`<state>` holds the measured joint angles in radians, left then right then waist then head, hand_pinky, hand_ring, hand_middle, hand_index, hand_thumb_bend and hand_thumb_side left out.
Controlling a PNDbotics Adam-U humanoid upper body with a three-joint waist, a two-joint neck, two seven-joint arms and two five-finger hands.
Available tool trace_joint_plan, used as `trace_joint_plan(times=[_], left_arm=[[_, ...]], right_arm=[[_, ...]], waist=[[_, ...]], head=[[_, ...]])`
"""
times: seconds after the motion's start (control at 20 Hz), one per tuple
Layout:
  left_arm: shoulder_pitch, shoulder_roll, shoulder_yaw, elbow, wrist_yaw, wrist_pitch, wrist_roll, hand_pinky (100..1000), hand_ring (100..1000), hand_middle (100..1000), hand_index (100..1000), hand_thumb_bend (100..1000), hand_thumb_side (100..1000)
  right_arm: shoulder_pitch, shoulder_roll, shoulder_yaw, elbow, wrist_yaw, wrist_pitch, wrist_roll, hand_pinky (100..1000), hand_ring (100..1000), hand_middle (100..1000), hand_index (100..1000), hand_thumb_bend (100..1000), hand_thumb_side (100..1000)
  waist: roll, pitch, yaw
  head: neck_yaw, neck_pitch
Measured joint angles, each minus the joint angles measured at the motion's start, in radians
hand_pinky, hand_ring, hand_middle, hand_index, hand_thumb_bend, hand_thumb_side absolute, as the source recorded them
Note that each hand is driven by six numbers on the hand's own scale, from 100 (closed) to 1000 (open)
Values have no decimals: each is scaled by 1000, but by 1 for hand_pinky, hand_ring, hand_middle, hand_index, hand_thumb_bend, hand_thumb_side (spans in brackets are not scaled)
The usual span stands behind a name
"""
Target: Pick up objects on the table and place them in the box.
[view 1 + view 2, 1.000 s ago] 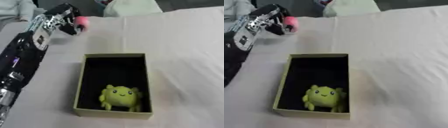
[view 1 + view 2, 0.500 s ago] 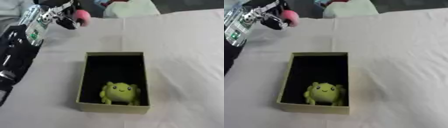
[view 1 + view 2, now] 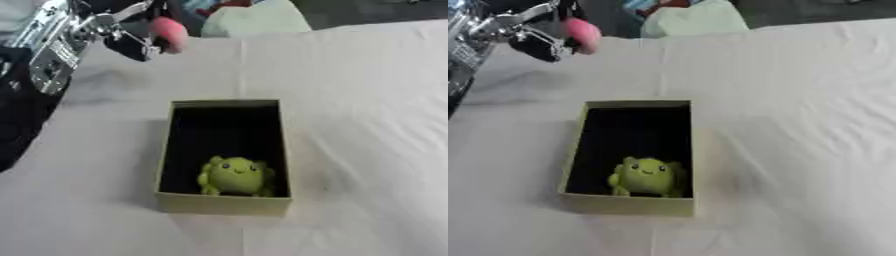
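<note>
White-clothed desk (image 3: 367, 100): left hand (image 3: 122, 35) at 11 o'clock, raised, fingers curled round pink object (image 3: 168, 34); box (image 3: 226, 200) at centre with green plush toy (image 3: 234, 176) at its near end.

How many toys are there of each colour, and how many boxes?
Green toys: 1, in the box
Pink toys: 1, held up in the left hand
Boxes: 1
Total: 3 things
</note>
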<state>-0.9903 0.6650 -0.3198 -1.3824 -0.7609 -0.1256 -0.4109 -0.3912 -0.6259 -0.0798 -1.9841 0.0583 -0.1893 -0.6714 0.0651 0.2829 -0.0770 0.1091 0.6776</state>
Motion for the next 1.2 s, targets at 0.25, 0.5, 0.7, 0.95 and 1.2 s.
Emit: trace_joint_plan(times=[0.25,0.5,0.7,0.95,1.2], left_arm=[[40,-9,-89,-118,48,-56,41,560,619,649,697,160,100],[86,-9,-137,-236,45,-124,65,561,621,648,699,154,100],[126,-15,-147,-331,22,-129,60,557,617,639,689,153,100],[186,-38,-150,-448,-20,-73,24,554,617,636,687,149,100],[233,-57,-150,-539,-58,-3,-39,553,615,637,684,149,100]], right_arm=[[14,6,0,0,0,4,-4,781,721,669,781,244,1000],[22,6,-1,0,0,7,-8,781,721,668,780,246,1000],[25,7,-1,0,0,10,-11,781,721,667,780,248,1000],[32,10,-6,0,1,11,-13,780,721,666,779,250,1000],[37,14,-6,0,1,13,-14,780,721,665,779,258,1000]], waist=[[-13,-9,25],[-19,-10,42],[-18,-15,57],[-10,-19,69],[-5,-19,71]], head=[[-35,18],[-51,26],[-61,36],[-76,53],[-91,60]])
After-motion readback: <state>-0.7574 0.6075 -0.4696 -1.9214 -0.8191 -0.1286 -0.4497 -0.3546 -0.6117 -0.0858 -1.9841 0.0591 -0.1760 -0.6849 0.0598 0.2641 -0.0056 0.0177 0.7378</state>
